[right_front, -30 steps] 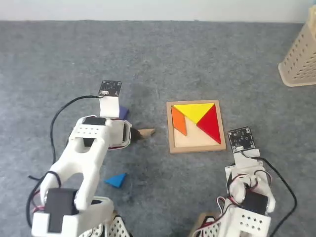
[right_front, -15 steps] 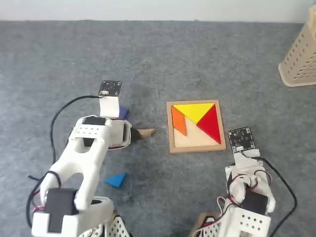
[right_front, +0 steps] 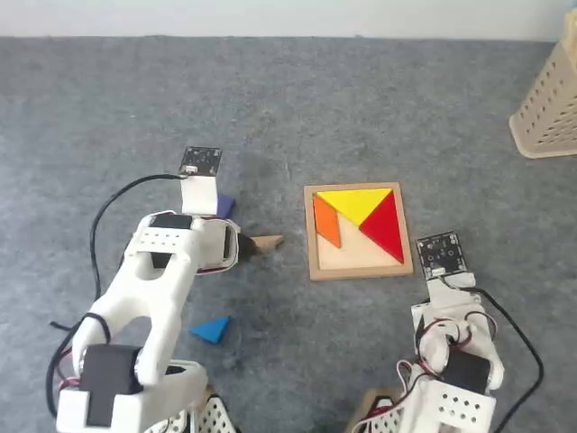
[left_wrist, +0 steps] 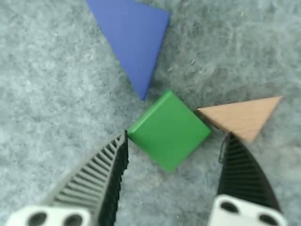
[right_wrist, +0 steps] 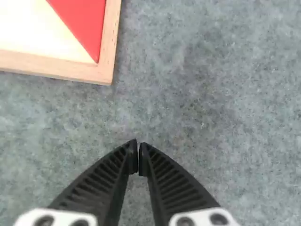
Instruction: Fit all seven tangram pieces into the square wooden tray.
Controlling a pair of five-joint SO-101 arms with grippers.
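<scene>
Sky-blue triangle [right_front: 210,329]: flat on the carpet [right_front: 406,108] at near left, beside my left arm and well apart from the other pieces.
Left pincer [left_wrist: 177,137]: I hold it spread wide, low over the carpet and gripping nothing. The green square sits between my two tips, one tip at its corner and the other by the wood triangle.
Indigo triangle [left_wrist: 134,35]: on the carpet just beyond the square, its point just beside it.
Green square [left_wrist: 169,129]: on the carpet, outside the tray.
Wood triangle [left_wrist: 242,117]: right of the square, its tip at the square's edge; I cannot tell if they touch. It lies between my left arm and the tray.
Tray [right_front: 361,273]: mid-table, right of the loose pieces, with bare floor along its near side.
Orange piece [right_front: 325,221]: in the tray, against the left wall.
Yellow triangle [right_front: 357,204]: in the tray, along the far wall.
Red triangle [right_front: 385,227]: in the tray, against the right wall.
Right pincer [right_wrist: 138,153]: I keep it clenched on nothing, over carpet just off the tray's near right corner.
Bin [right_front: 548,99]: cream, perforated, far right.
</scene>
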